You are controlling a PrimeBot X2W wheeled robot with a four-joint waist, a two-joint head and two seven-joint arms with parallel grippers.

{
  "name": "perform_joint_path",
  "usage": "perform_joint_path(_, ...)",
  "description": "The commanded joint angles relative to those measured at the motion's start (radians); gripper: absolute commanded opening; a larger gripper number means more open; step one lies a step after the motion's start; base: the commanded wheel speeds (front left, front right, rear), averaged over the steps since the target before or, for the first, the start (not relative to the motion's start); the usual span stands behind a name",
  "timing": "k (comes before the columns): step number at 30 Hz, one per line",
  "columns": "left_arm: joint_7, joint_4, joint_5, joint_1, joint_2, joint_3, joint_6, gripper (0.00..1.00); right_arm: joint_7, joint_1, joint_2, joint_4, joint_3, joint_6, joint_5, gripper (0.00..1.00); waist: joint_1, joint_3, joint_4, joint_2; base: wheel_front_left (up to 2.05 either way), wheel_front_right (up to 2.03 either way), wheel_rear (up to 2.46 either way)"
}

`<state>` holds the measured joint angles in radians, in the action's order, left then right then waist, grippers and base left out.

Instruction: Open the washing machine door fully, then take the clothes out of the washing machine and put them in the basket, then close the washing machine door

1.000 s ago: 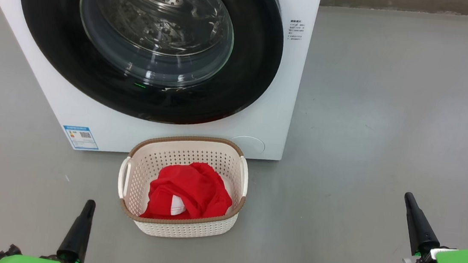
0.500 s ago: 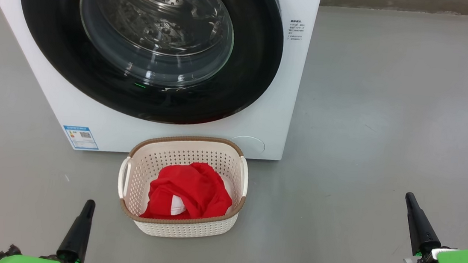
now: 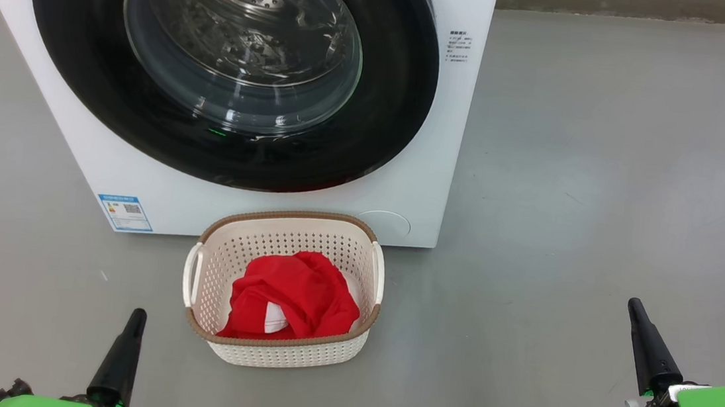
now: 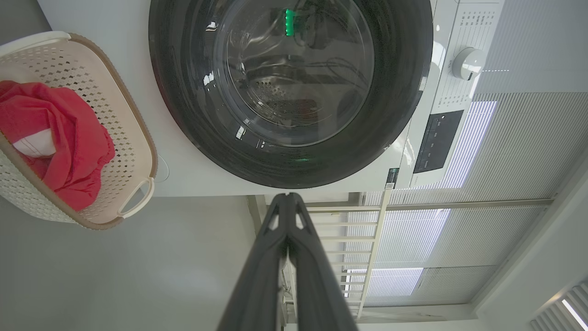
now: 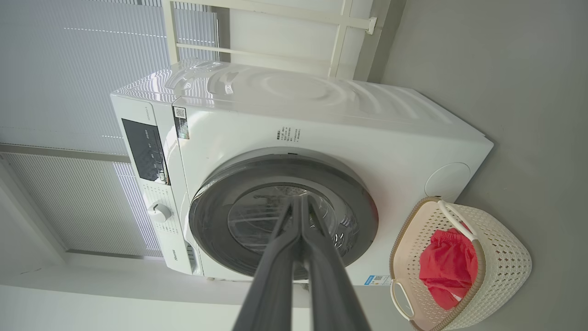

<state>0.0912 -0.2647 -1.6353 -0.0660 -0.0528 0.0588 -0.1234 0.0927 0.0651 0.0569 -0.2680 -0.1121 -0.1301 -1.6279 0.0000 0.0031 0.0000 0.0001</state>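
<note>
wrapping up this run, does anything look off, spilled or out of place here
Nothing stands out. The door sits shut flush on the washer, and the clothes lie wholly inside the basket, which stands upright on the floor.

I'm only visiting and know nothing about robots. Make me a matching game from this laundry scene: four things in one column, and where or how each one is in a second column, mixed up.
Column 1
1. door
2. clothes
3. basket
4. left end effector

Column 2
a. lying in the basket
b. fingers together, holding nothing
c. closed against the front of the washer
d. standing on the floor in front of the washer

Pairs: 1-c, 2-a, 3-d, 4-b
</note>
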Motion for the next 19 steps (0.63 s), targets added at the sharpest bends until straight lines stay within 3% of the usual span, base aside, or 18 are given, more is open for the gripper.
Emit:
perform_joint_path(1, 0.006, 0.020, 0.010, -0.040, -0.012, 0.035, -0.007, 0.00, 0.005, 0.041, 0.008, 0.024, 0.018, -0.001, 0.003, 0.00, 0.0000, 0.000, 0.000, -0.0001, 0.00, 0.00, 0.00)
perform_joint_path(19, 0.009, 0.020, 0.014, -0.041, -0.009, 0.039, -0.007, 0.00, 0.008, 0.041, 0.005, 0.024, 0.013, -0.001, 0.007, 0.00, 0.0000, 0.000, 0.000, -0.0001, 0.00, 0.00, 0.00)
